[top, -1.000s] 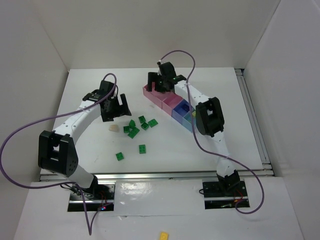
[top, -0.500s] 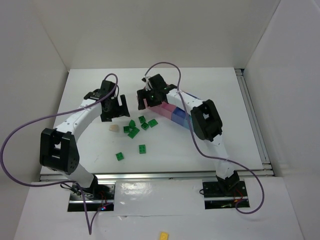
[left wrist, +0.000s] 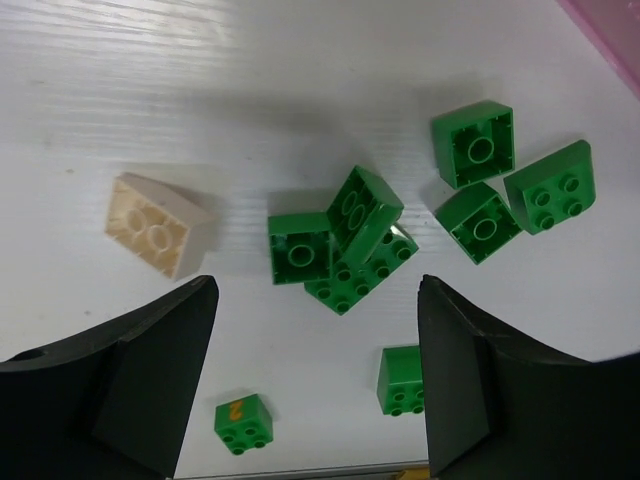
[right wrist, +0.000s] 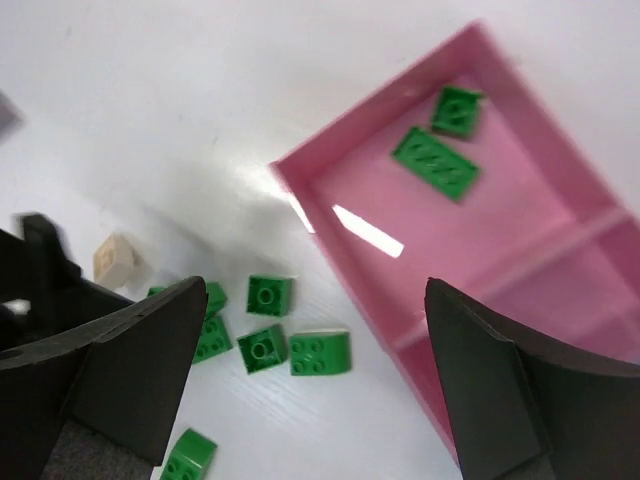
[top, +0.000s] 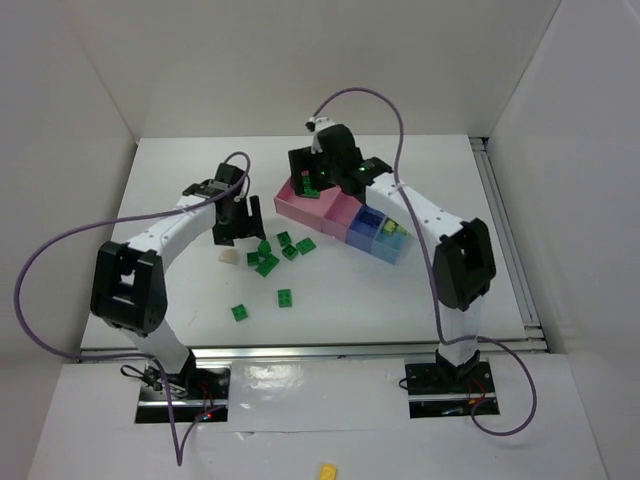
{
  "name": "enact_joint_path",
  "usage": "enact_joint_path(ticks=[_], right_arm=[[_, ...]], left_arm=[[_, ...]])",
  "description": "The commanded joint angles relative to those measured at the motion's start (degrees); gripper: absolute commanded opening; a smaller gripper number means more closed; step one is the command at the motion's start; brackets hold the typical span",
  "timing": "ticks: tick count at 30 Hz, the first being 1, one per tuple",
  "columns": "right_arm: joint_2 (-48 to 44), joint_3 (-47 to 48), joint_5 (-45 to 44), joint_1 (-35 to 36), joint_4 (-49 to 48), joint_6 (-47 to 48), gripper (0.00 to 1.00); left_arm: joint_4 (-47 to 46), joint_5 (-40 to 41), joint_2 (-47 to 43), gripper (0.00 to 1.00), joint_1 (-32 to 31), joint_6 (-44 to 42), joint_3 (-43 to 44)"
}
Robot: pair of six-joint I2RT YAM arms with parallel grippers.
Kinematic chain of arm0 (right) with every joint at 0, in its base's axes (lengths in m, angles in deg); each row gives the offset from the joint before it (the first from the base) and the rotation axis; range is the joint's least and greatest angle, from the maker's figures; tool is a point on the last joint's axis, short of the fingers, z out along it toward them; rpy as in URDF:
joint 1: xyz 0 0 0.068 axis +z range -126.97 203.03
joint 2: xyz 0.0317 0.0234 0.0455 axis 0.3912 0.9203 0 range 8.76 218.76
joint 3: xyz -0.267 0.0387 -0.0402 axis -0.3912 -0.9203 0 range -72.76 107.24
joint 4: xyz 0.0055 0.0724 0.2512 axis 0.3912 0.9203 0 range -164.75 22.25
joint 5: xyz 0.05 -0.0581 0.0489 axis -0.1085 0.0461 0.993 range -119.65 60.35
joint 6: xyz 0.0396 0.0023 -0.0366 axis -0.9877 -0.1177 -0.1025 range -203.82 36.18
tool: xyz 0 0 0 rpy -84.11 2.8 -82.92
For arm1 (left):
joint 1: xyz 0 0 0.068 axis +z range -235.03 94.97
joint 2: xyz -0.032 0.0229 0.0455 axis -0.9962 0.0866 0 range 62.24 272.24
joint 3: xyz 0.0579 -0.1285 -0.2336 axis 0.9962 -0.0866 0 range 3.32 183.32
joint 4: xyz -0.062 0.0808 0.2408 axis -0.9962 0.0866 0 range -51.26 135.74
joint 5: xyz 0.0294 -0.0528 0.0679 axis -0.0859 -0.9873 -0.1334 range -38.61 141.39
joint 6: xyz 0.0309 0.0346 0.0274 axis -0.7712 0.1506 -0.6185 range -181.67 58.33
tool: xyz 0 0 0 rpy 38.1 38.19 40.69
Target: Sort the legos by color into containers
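Several bright green legos (top: 270, 255) lie clustered mid-table, with two more (top: 285, 297) nearer the front. A cream lego (top: 229, 256) lies left of them. My left gripper (top: 240, 226) is open and empty, hovering just above the cluster (left wrist: 340, 240) and the cream lego (left wrist: 155, 225). My left gripper's jaws (left wrist: 315, 375) stand wide apart. The containers (top: 345, 212) stand in a row at the back right. My right gripper (top: 308, 180) is open and empty above the large pink box (right wrist: 520, 240), which holds two green legos (right wrist: 435, 160). My right gripper's jaws (right wrist: 315, 385) stand wide apart.
Pale yellow-green bricks (top: 392, 230) lie in the far blue box. A green brick marked "2" (left wrist: 243, 423) and another (left wrist: 403, 380) lie nearer the front. A lone yellow brick (top: 328, 470) sits off the table at the bottom. White walls enclose the table.
My right gripper swung left, then back over the large pink box, its elbow moving right. My left gripper lowered slightly towards the green cluster.
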Motion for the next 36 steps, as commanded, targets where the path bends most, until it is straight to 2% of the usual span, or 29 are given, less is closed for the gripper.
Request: enact_joint_path(ticks=[1,3,6,11,15,18,24,25,26,30,36], right_arm=[[-7.71,-4.72,-13.75,-0.64,-3.84,-2.94,0.97],[-11.84,-9.11,-17.09,-2.04,-4.37,-5.39,0.97],[-16.67,-14.39,-17.11,-3.62,-5.08,-6.55,0.95],[-18.70,-18.70,-17.64,-5.56,-3.06,-6.55,0.92],[-20.12,-21.16,-17.64,-6.61,-0.95,-6.55,0.91],[-20.73,-21.69,-17.64,-7.14,-0.95,-6.55,0.90],[-21.26,-21.17,-17.64,-8.37,0.90,-6.02,0.90],[-21.26,-21.17,-17.64,-8.37,0.90,-6.02,0.90],[-21.26,-21.17,-17.64,-8.37,0.90,-6.02,0.90],[-21.78,-21.17,-17.64,-8.37,1.43,-6.55,0.88],[-22.31,-21.69,-17.11,-8.37,1.43,-6.55,0.88]], left_arm=[[-1.13,-1.38,5.11,0.84,-2.61,-1.43,2.56],[-1.13,-1.38,7.92,0.81,-3.41,-0.55,3.36],[-1.65,0.54,10.04,0.77,-4.64,-0.55,5.29],[-1.65,2.58,11.53,0.69,-5.16,0.51,6.07],[-1.13,3.10,13.74,0.53,-5.16,-0.11,7.74],[-1.13,3.10,15.22,0.46,-5.16,-0.11,8.28],[0.02,3.10,15.23,0.44,-5.16,-1.25,9.33],[0.02,3.10,15.23,0.40,-5.16,-1.25,9.33],[0.63,3.10,15.23,0.30,-5.16,-1.77,9.33],[3.17,3.10,14.70,0.08,-5.16,-1.78,13.19],[5.72,2.50,13.38,0.00,-5.16,-1.78,18.55]])
